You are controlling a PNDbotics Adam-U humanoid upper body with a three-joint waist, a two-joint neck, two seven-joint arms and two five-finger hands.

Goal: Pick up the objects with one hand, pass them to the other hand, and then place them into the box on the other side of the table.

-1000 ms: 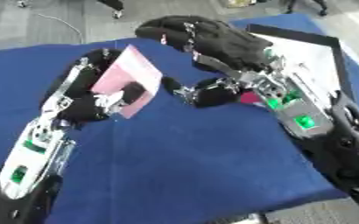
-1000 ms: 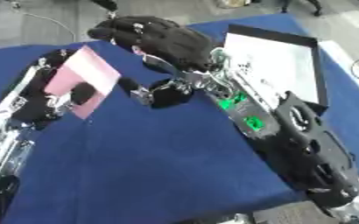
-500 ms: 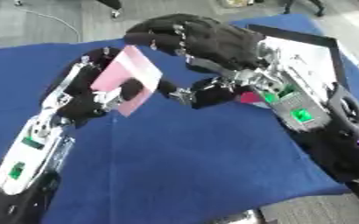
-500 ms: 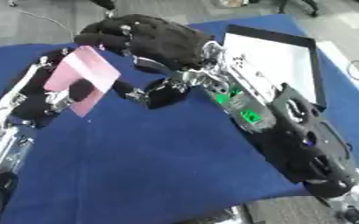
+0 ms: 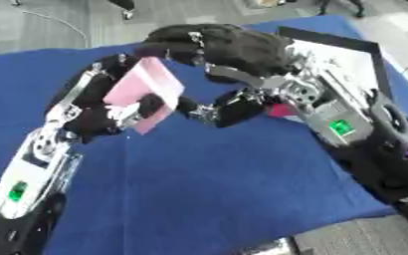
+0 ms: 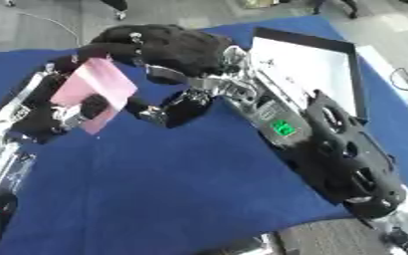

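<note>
we see the blue table filling most of both views, lying askew, with grey floor beyond its far edge. on the table's right side sits the box, a shallow white tray with a dark rim, its near part hidden behind our right arm.

our right arm comes in from the lower right, black with a green light on the forearm, and reaches across to the middle of the table. our right hand is raised above the cloth with its fingers curved over the top edge of the pink packet, and its thumb reaches toward the packet's lower right side. whether these fingers actually clamp the packet or only touch it, we cannot tell.

our left arm rises from the lower left, silver and black. our left hand is closed on the pink packet from behind and below, holding it tilted in the air above the table's left half, well apart from the box.

a small pink thing shows just beside the right wrist; we cannot make it out.
</note>
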